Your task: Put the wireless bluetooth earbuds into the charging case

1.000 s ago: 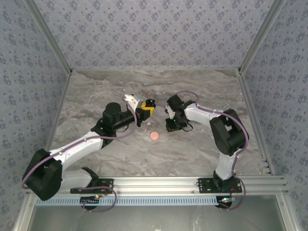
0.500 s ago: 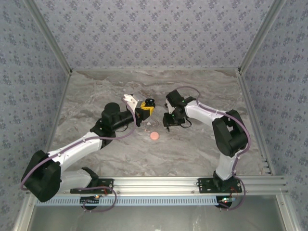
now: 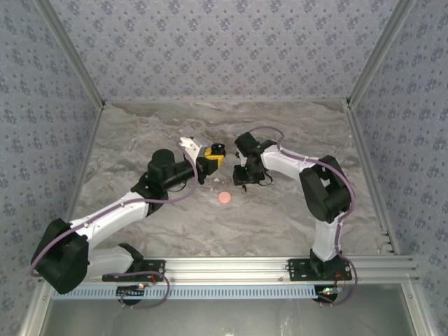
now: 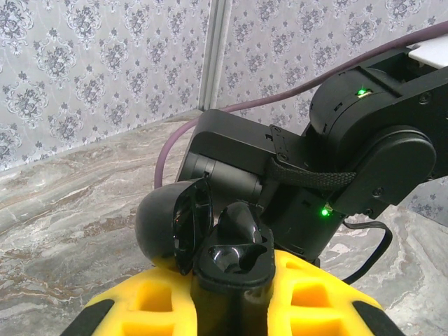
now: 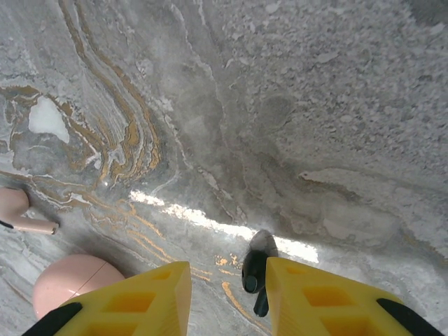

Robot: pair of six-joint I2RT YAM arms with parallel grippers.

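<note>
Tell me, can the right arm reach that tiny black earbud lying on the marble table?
Probably yes. The tiny black earbud lies on the grey marble table, right between the right arm's parted yellow fingers. Nothing covers it or blocks the way.

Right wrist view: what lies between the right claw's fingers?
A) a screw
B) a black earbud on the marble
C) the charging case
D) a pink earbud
B: the black earbud lies on the table in the gap of the open right claw, while the pink earbud sits at the picture's left edge.
</note>
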